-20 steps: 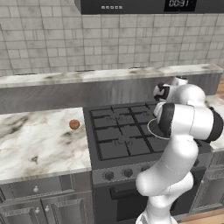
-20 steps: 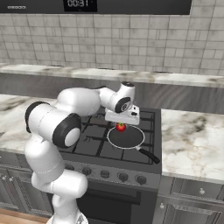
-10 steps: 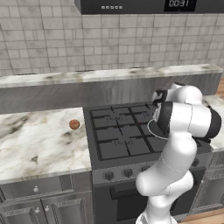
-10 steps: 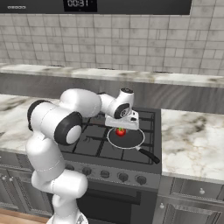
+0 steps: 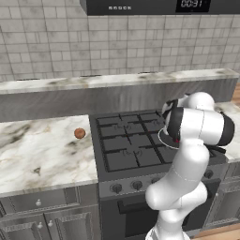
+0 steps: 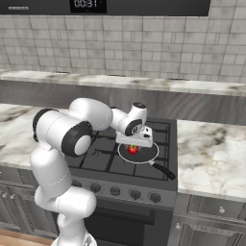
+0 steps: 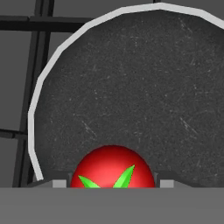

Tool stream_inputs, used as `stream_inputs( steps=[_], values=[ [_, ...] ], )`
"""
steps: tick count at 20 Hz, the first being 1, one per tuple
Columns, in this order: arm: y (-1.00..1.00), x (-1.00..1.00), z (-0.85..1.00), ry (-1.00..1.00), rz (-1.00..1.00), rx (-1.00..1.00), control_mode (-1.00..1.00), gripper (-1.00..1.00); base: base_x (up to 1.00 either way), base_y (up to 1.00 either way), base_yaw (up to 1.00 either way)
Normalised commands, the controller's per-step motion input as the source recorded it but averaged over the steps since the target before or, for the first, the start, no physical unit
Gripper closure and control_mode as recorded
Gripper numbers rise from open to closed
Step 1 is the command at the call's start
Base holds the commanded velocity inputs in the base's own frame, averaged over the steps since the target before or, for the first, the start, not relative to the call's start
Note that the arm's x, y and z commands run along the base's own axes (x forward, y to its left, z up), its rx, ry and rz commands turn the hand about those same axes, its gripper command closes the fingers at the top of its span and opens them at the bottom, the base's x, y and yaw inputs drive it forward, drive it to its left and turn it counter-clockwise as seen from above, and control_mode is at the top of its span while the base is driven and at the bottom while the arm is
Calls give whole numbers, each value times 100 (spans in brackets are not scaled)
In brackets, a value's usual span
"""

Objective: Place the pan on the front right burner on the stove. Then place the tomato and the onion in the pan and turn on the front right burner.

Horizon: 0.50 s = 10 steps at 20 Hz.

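Fingers of the white arm's two-finger gripper [image 6: 136, 145] flank the small glossy red tomato [image 7: 113, 167] with green stem top; contact cannot be told. Tomato sits inside the shallow round black frying pan [image 7: 131, 87], near its middle.

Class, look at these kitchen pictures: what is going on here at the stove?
The white robot arm's gripper hangs low over the shallow round black frying pan, which sits on the front right burner of the dark grey gas stove. The small glossy red tomato is between the finger tips over the pan's floor. The small reddish-brown onion lies on the marble counter.
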Motion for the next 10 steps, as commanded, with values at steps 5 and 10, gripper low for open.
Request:
stream_inputs(
  steps=[5, 10],
  values=[
    [-3, 0, -10, 0, 0, 0, -100, 100, 0, 0, 0],
    [0, 0, 0, 0, 0, 0, -100, 100, 0, 0, 0]
  ],
)
